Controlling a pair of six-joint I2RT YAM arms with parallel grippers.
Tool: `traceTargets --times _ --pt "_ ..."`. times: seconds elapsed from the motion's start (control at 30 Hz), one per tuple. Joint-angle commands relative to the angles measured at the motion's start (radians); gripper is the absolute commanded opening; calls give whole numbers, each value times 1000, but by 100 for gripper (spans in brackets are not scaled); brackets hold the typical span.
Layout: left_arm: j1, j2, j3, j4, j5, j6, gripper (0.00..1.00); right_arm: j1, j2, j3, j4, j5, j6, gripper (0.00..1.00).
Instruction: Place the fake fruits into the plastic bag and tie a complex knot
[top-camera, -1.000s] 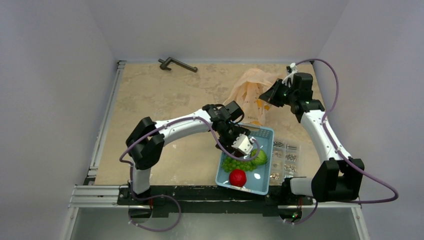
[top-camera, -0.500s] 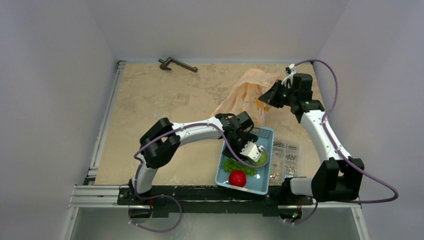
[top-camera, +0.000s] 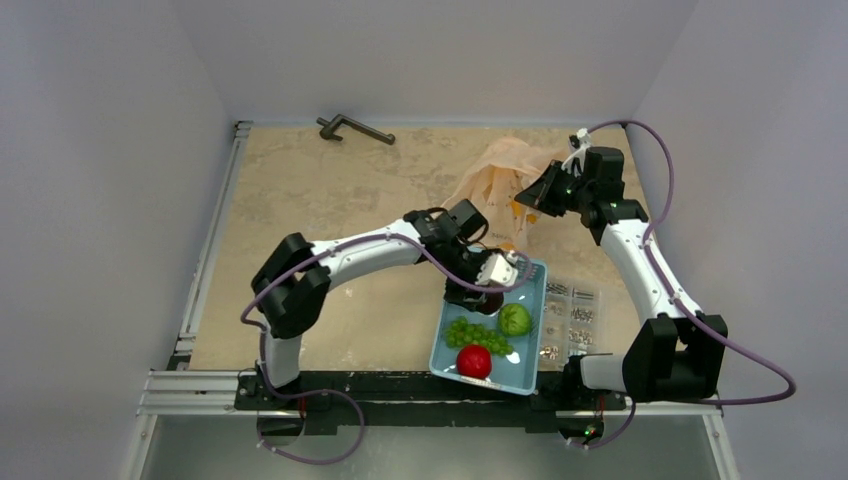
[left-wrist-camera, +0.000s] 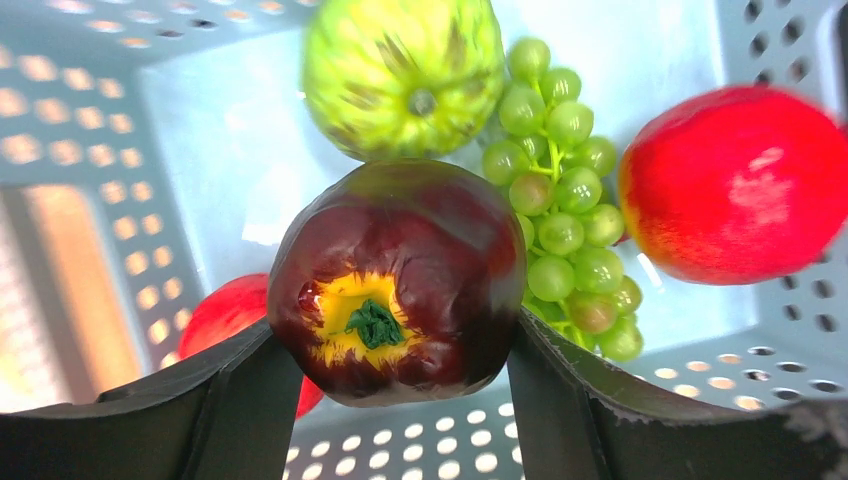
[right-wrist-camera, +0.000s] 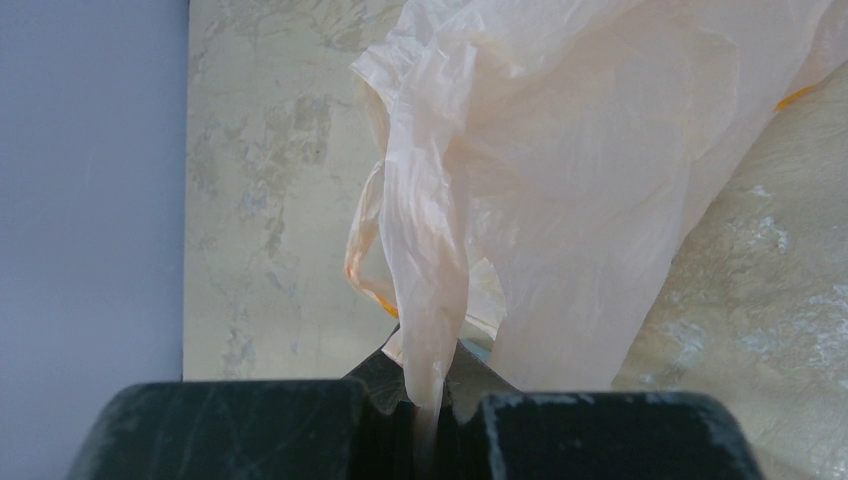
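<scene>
Beige marbled counter, pale lilac walls: left hand is clamping the maroon fruit at five o'clock, right hand is pinching the plastic bag tight at one.

No legible text, labels, brands or numbers in any view. The plastic bag has darker orange marks on it, but they are too small and crumpled to read.
</scene>
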Motion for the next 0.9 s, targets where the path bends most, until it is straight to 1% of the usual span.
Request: traceTargets --times 0.0,0.07,0.13,0.23,0.37,0.47,0.57,0.6,0.63,0.7,0.73,0.77,0.8,0.83,0.87 --pt "103 -171 -5 158 176 -265 14 -9 -19 -12 37 -51 32 0" --pt "130 -191 -4 237 102 -378 14 -11 -17 -7 47 -69 50 0" --pt "152 -177 16 321 -55 -461 14 -14 -19 -3 61 -87 69 0" --pt "173 -111 74 415 -237 -548 14 -18 -28 -3 89 -121 104 0" --pt "177 5 176 486 -366 -559 13 -28 -17 8 112 -199 149 0" --pt "186 108 295 511 -481 -582 12 -33 -7 13 142 -274 187 0" --pt "193 218 419 534 -580 -580 13 -35 -6 2 192 -336 250 0" --pt "197 236 435 553 -604 -577 15 -37 -4 -6 221 -362 277 0" --pt "202 260 458 580 -642 -584 26 -38 0 -11 251 -388 303 0" --pt "221 306 505 583 -671 -625 58 -41 7 -16 288 -419 337 0" --pt "232 320 535 548 -667 -656 68 -41 9 -16 293 -422 345 0" --pt "244 318 541 523 -638 -681 76 -41 11 -12 296 -420 346 0" --pt "256 299 521 516 -589 -699 83 -41 14 -8 294 -417 347 0" --pt "265 265 469 531 -521 -706 93 -55 19 -3 295 -415 345 0" --pt "272 227 406 562 -482 -705 99 -70 27 0 296 -414 347 0"
